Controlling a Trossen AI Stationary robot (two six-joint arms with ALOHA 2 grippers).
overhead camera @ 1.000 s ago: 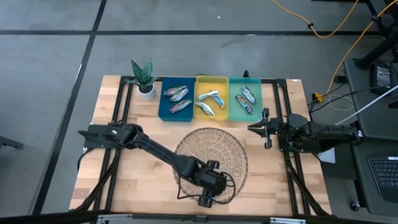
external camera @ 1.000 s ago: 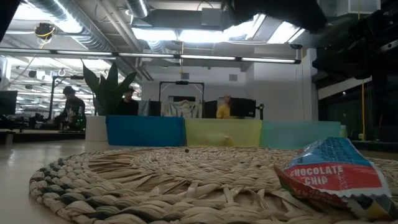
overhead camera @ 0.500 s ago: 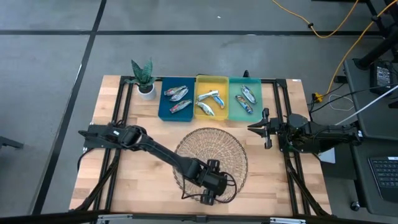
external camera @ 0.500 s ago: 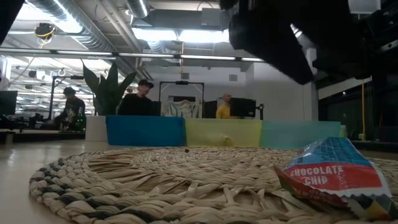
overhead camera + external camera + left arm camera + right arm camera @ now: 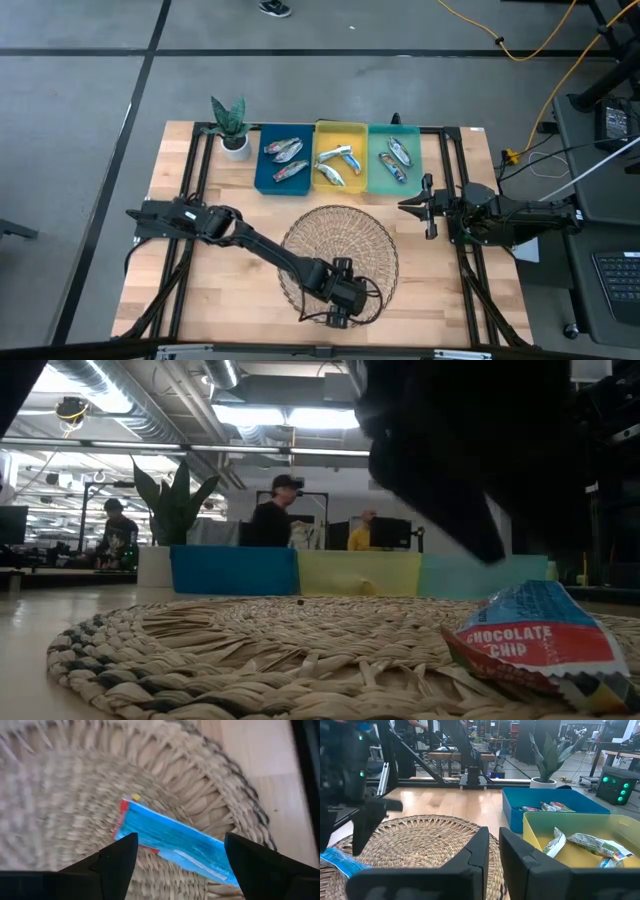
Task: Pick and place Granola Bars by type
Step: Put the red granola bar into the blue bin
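At the bottom middle of the high view, my left gripper hangs wide open over the wicker basket, holding nothing. Under it lies a blue bar that reads "CHOCOLATE CHIP". My right gripper waits closed at the right, empty.

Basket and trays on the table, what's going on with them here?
The left gripper hangs open over the last bar, a blue one lying in the wicker basket. The blue tray, yellow tray and green tray each already hold bars. The right gripper waits shut beside the basket.
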